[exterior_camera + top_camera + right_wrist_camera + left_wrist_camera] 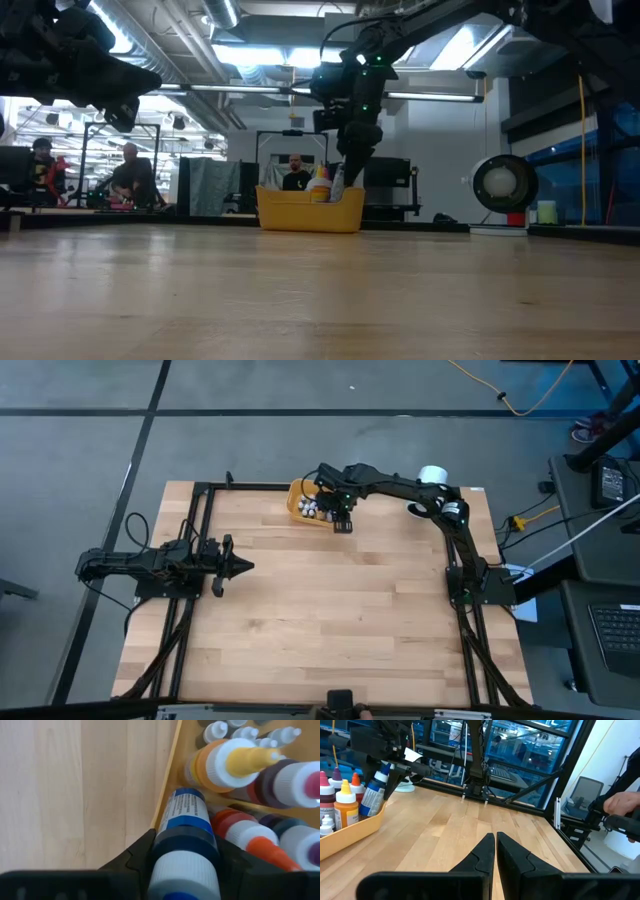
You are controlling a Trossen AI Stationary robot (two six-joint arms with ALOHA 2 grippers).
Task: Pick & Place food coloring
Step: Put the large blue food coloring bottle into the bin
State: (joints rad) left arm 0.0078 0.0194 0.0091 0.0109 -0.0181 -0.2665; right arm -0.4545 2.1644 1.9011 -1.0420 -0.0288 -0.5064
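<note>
An orange bowl (299,500) stands at the table's far middle, with several tiny food coloring bottles (345,802) upright in it. My right gripper (341,523) hangs over the bowl's right rim (167,785), pointing steeply down, part open around a blue food coloring bottle (182,817) with a white cap. The left wrist view shows the same bottle (372,795) tilted at the bowl's edge. My left gripper (240,567) waits shut and level at the table's left, touching nothing. My right gripper has the blue bottle between its two fingers (135,862) at the dark band just below the white cap (184,842). The fingers come from above, slanting steeply down. The bottle is tilted, cap up, its lower end (182,796) over the bowl's rim; whether it rests there I cannot tell.
A big white cylinder (432,476) stands at the far right corner. Black frame rails (190,540) run along the table's left and right sides. Bare wood (330,610) spreads across the middle and near part. People sit in the room behind (130,180).
</note>
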